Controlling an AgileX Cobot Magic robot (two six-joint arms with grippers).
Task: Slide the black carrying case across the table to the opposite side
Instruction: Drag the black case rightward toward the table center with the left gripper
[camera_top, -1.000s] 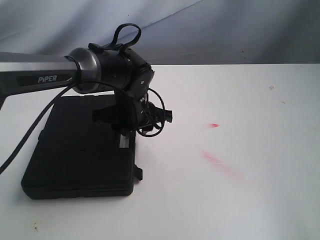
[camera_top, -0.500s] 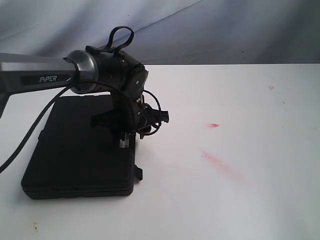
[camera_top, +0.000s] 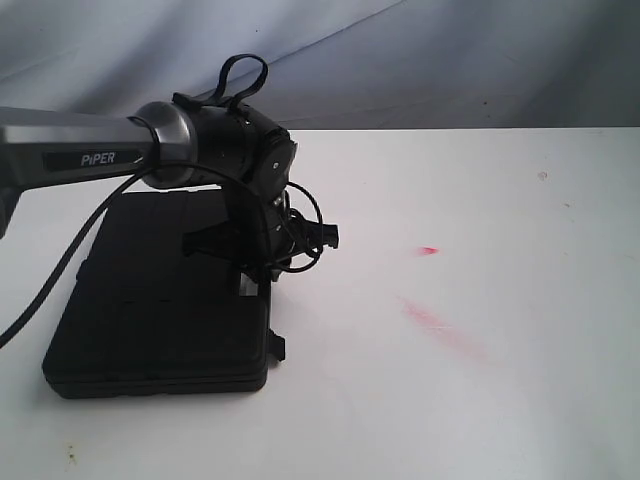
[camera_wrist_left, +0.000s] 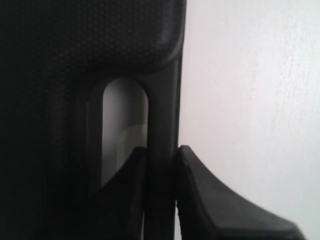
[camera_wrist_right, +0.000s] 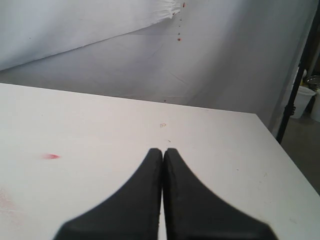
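The black case (camera_top: 160, 300) lies flat on the left part of the white table (camera_top: 480, 250). My left gripper (camera_top: 255, 283) reaches down onto its right edge, at the handle. In the left wrist view the case (camera_wrist_left: 75, 60) fills one side, and the gripper (camera_wrist_left: 160, 150) is shut on the thin handle bar (camera_wrist_left: 162, 120). One finger (camera_wrist_left: 125, 190) sits in the cutout; the other finger (camera_wrist_left: 210, 200) is outside, over the table. My right gripper (camera_wrist_right: 163, 151) is shut and empty above the table (camera_wrist_right: 100, 130); it does not show in the exterior view.
Red smears (camera_top: 440, 325) and a small red spot (camera_top: 427, 250) mark the table to the right of the case; the spot (camera_wrist_right: 51, 156) also shows in the right wrist view. A grey cloth backdrop (camera_top: 450, 60) hangs behind the table's far edge. A black cable (camera_top: 60, 270) trails over the case.
The left wrist has moved slightly down and turned a little over the handle. The case has stayed where it was.
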